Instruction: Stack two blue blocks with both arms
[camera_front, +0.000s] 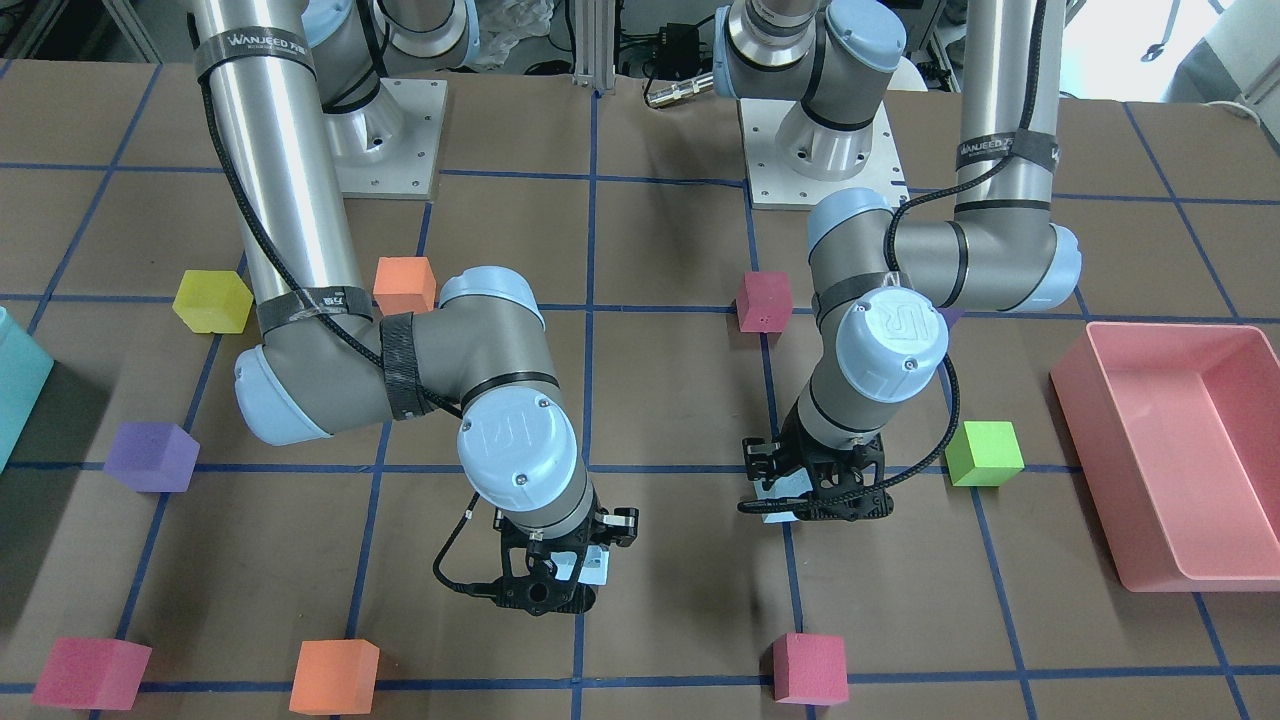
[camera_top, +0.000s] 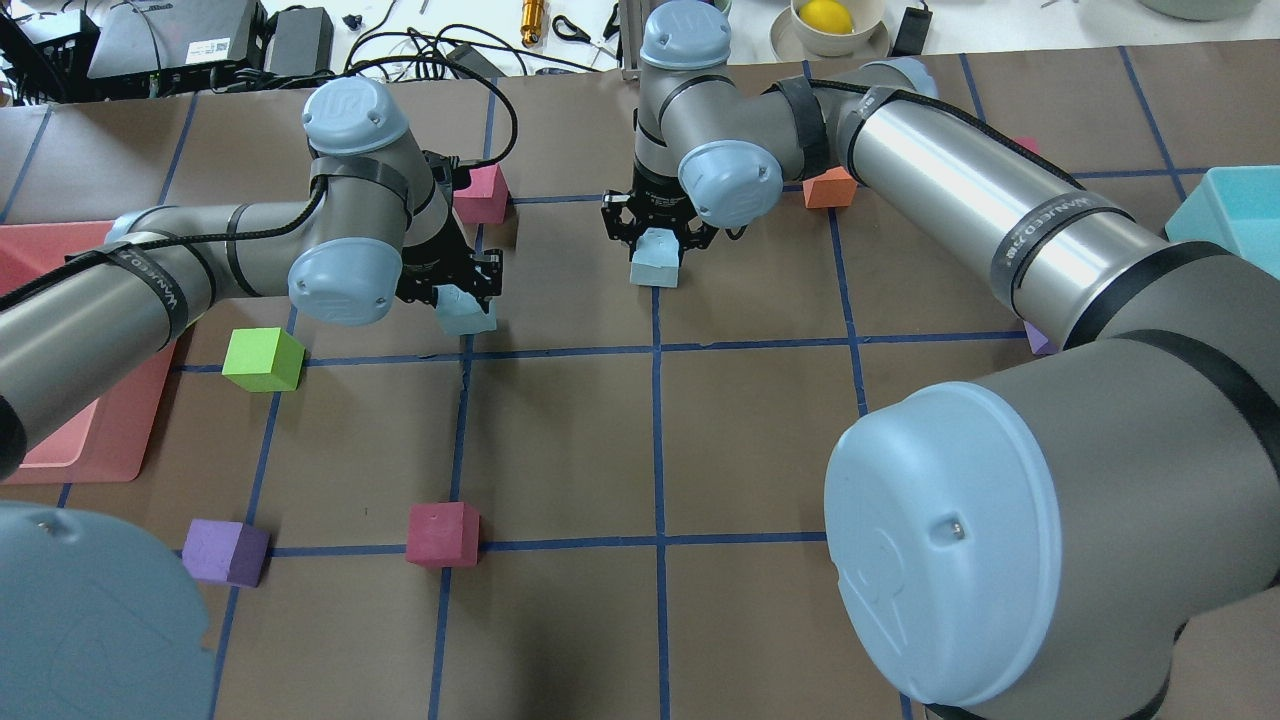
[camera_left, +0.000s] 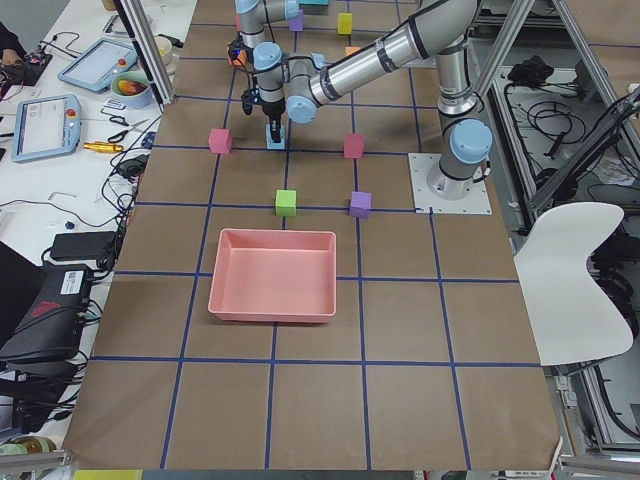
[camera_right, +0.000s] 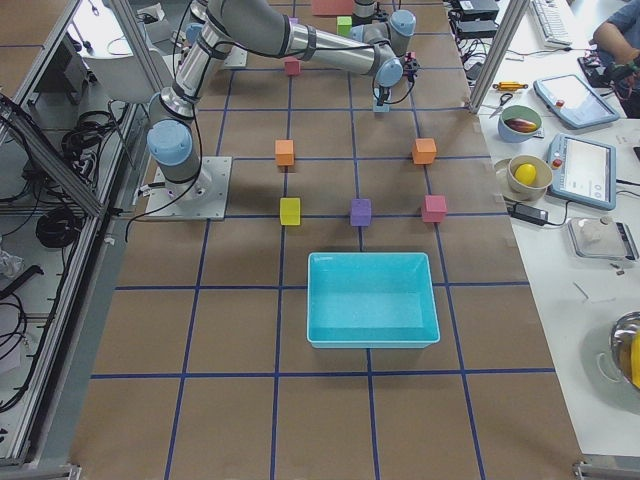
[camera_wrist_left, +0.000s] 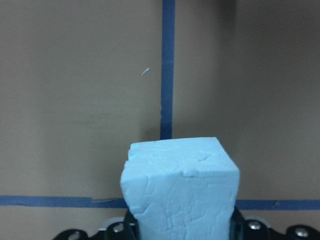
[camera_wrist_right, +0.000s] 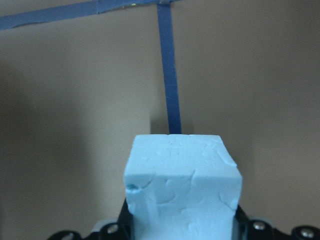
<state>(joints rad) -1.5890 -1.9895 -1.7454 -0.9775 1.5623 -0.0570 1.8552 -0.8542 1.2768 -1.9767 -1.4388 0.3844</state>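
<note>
Each gripper is shut on one of the two blue blocks. My left gripper (camera_top: 455, 300) holds a pale blue cube (camera_top: 467, 312) low over the table beside a blue tape line; the cube fills the bottom of the left wrist view (camera_wrist_left: 180, 192) and shows partly in the front view (camera_front: 778, 503). My right gripper (camera_top: 655, 245) holds the other blue cube (camera_top: 655, 262), also seen in the right wrist view (camera_wrist_right: 182, 187) and the front view (camera_front: 592, 566). The two cubes are about one grid square apart. I cannot tell whether the right one touches the table.
A green cube (camera_top: 262, 358) and a pink bin (camera_front: 1200, 450) lie on the left arm's side. A magenta cube (camera_top: 481, 192) sits just behind the left gripper, an orange cube (camera_top: 829, 188) beside the right wrist. A teal bin (camera_top: 1230, 210) is at the right edge.
</note>
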